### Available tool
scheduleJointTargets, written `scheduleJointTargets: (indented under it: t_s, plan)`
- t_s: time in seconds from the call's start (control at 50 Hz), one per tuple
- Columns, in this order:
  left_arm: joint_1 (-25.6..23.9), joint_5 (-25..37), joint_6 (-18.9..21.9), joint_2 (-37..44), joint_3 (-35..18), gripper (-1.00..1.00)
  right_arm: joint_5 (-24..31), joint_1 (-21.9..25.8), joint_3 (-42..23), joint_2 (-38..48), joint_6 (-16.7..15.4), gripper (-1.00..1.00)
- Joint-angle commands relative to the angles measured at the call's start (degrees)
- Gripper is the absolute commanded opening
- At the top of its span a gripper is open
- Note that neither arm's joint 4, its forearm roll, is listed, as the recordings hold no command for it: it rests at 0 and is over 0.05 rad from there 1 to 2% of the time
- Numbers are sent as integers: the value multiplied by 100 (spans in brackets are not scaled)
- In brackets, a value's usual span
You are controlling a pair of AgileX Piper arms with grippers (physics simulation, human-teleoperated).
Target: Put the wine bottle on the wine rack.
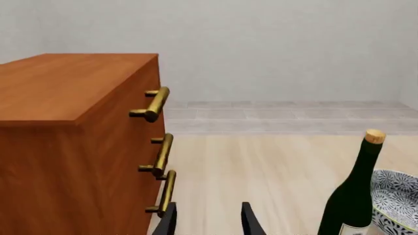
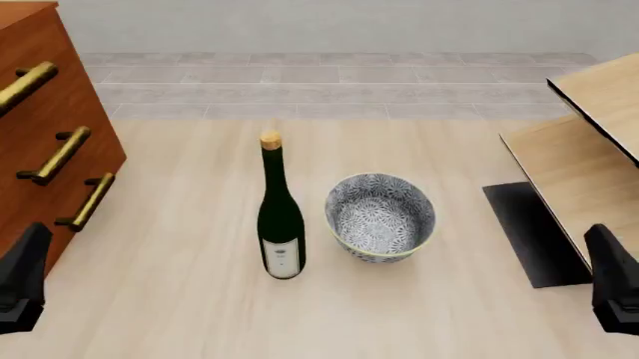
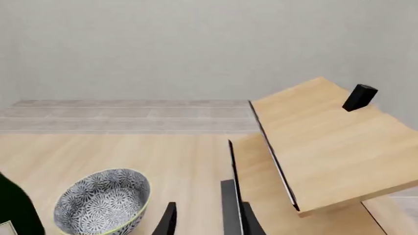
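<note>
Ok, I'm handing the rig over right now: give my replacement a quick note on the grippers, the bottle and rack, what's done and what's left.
Left gripper: open, empty, low at the near left by the drawer cabinet.
Right gripper: open, empty, low at the near right beside the wine rack.
Wine bottle: upright on the table at centre, corked, just left of the patterned bowl; whether they touch is unclear.
Done: nothing yet; the bottle is ungrasped and the rack holds nothing visible.
Left: grasp the bottle, carry it right past the bowl, set it on the rack.

Bright, even, sharp, nearly shadowless
</note>
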Motion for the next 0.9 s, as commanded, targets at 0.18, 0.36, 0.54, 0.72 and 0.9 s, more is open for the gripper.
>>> scheduleJointTargets:
  t_s: [0.18,0.36,0.54,0.72,0.9]
  plan:
    - [-42,30,70,-2,45,100,-816,458,-149,927,-71,100]
    - [-71,95,108,-4,50,100,-1687,786,-267,1920,-70,100]
    - [-64,97,139,-4,50,100,-2326,1110,-384,2684,-71,100]
    - [-104,209,169,-1,49,100,-2868,1468,-475,3410,-54,100]
    - [-96,272,237,-1,51,100,-3338,1731,-550,4031,-106,100]
